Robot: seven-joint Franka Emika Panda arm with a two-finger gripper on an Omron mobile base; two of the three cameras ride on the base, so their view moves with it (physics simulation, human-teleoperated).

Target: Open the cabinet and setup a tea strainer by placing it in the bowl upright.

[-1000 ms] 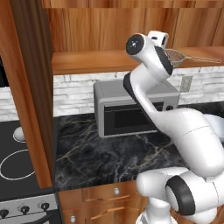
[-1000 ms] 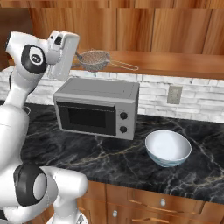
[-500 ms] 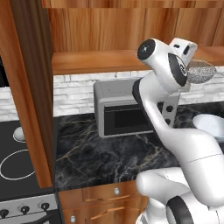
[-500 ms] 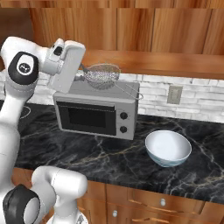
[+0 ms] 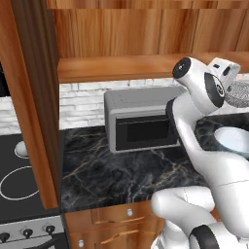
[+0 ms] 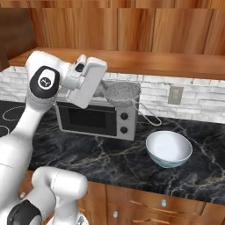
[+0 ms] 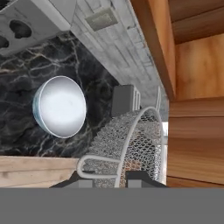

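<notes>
My gripper (image 6: 105,90) is shut on the rim of the tea strainer (image 6: 124,93), a grey mesh basket whose wire handle slants down to the right. It hangs in the air in front of the microwave's upper right corner, below the cabinet shelf (image 6: 132,61). The white bowl (image 6: 169,148) stands on the dark counter, lower and to the right of the strainer. In the hand view the strainer (image 7: 131,144) rises between my fingertips (image 7: 140,177), with the bowl (image 7: 59,106) off to the left. The cabinet door (image 5: 29,97) stands swung open at the left. The strainer (image 5: 239,93) shows above the bowl (image 5: 233,141).
A grey microwave (image 6: 96,116) stands on the marble counter against the brick wall. A wall outlet (image 6: 175,95) sits behind the bowl. A black stove top (image 5: 19,180) lies left of the counter. Drawer fronts with small knobs (image 6: 162,203) run below the counter edge.
The arm has carried the strainer off the cabinet shelf, down and to the right, to in front of the microwave. The bowl has stayed put.
</notes>
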